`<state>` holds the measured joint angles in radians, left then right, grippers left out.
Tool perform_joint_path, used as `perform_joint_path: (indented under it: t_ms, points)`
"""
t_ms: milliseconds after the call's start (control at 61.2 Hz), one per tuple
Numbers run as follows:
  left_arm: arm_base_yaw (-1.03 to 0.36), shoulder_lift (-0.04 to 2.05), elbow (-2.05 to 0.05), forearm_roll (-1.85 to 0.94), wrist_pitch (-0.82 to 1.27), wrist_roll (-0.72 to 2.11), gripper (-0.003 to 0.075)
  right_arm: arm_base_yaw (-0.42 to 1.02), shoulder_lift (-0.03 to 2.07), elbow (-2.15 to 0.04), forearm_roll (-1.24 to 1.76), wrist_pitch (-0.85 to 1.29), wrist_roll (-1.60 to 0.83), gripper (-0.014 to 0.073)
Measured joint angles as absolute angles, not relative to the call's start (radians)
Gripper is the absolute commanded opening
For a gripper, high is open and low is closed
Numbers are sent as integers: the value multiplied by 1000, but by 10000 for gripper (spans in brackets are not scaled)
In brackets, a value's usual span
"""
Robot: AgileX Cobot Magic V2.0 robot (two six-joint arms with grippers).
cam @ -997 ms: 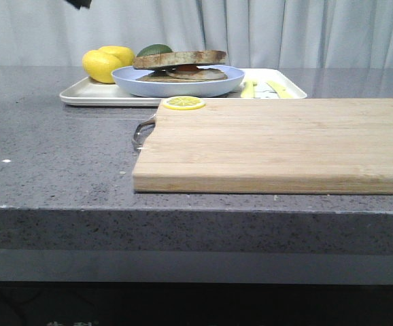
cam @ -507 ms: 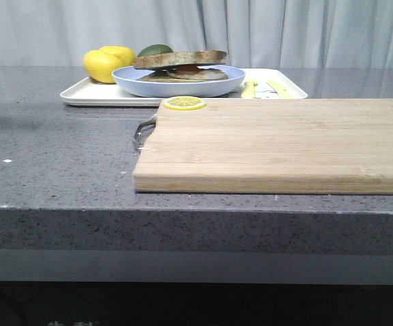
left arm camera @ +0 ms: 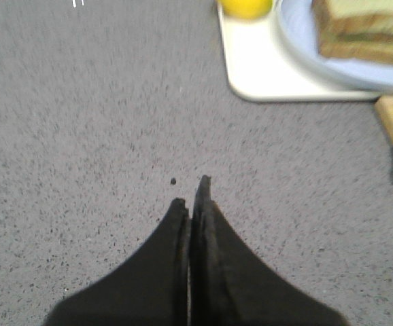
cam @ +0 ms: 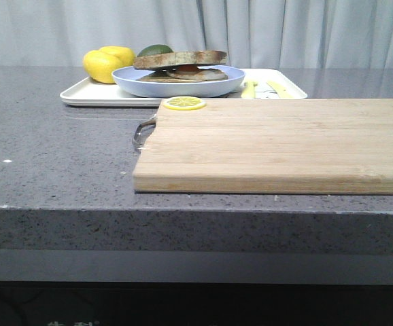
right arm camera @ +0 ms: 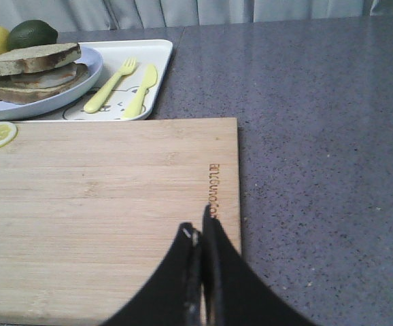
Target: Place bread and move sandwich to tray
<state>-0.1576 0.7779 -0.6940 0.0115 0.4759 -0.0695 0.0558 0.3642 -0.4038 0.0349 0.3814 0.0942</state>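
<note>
A grey speckled stone countertop (cam: 54,156) carries everything here, its thick front edge running across the front view. Two things lie directly on it. At the far side rests the tray (cam: 81,95), flat and white with rounded corners and a low rim. Nearer the front edge lies a wooden cutting board (cam: 278,146), pale and rectangular, with a metal handle (cam: 141,132) projecting from its left end over the stone. The board's far left corner sits just beside the tray's near rim. A small white speck (cam: 6,161) marks the countertop at left.
</note>
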Motion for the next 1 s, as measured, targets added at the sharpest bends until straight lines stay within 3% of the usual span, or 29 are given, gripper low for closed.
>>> perform_joint_path:
  t_ms: [229, 376, 997]
  points:
    - [-158, 432, -469, 10, 351, -70, -20, 56, 364, -404, 35, 381, 94, -60]
    - [-158, 315, -415, 10, 340, -70, -20, 56, 364, -404, 35, 381, 94, -60]
    - [-158, 285, -403, 10, 328, -70, -20, 56, 364, -404, 35, 381, 94, -60]
